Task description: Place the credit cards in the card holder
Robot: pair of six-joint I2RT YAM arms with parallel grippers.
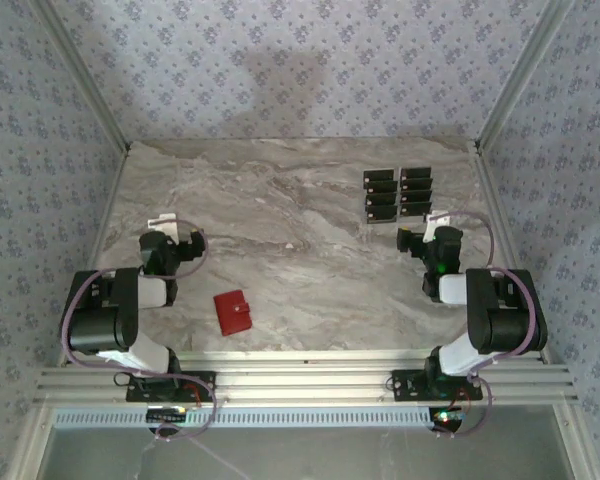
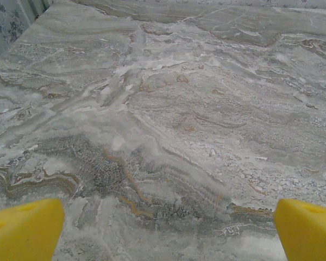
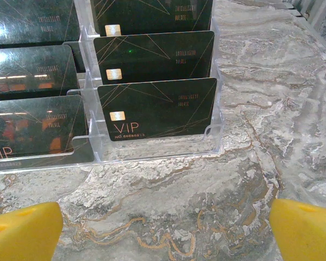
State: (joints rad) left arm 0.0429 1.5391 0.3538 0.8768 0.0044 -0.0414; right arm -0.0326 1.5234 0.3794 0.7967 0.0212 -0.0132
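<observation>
Status: nothing picked yet. Right fingers (image 3: 22, 228) spread wide and empty, low over the desk (image 1: 280, 220), aimed at the credit cards (image 3: 157, 111). Left fingers (image 2: 24, 231) also wide apart and empty, over bare marble.

Where things are:
- Cards stand in a clear tiered rack (image 3: 152, 155) at the far right of the desk, two columns side by side, each card leaning back in its own slot. The front card of the right column sits just ahead of the right fingers.
- Card holder (image 1: 232, 312) lies flat near the front edge, left of centre, near the left arm and well apart from the cards. Looks folded shut (too small in the top view to be sure of the snap).

Step in hand, my read: right arm takes the front card of the right column.

How to do it well:
- Come in from above and pinch the card's exposed top edge, one finger on each face. The rack's clear front lip covers the lower edge, so a low approach hits plastic.
- Pull up along the card's lean, not straight toward the arm, or the rack may drag or tip.
- Take the front row first; it overlaps the rows behind.
- The wallet needs opening and pinning by the left arm before any insert. A one-armed push would likely just slide it.
</observation>
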